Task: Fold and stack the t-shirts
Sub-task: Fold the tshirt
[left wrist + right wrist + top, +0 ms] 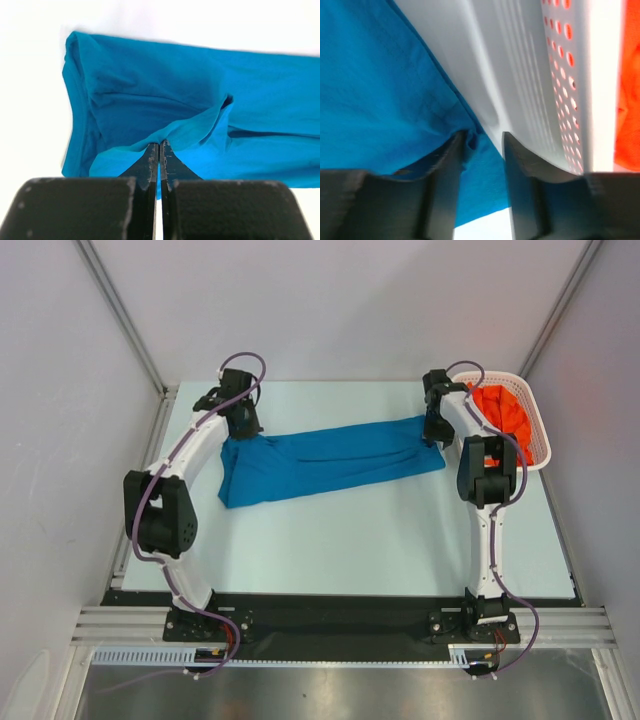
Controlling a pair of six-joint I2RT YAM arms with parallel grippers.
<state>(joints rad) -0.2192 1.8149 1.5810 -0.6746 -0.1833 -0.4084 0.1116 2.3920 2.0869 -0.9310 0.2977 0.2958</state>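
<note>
The blue t-shirt [330, 462] lies stretched in a long band across the far half of the table. My left gripper [243, 425] is at its far left corner, shut on a pinched fold of the blue t-shirt [200, 85]; the jaws [159, 145] meet with cloth between them. My right gripper [437, 430] is at the shirt's right end. In the right wrist view it [482, 137] is open, jaws apart over the blue cloth's edge [370, 85]. The orange-red t-shirt [503, 410] lies bunched in the basket and shows in the right wrist view [627, 100].
The white lattice basket [540, 430] stands at the far right corner, close beside my right gripper; its wall [540, 75] crosses the upper right part of the right wrist view. Metal frame posts rise at the far corners. The table's near half lies between the arm bases.
</note>
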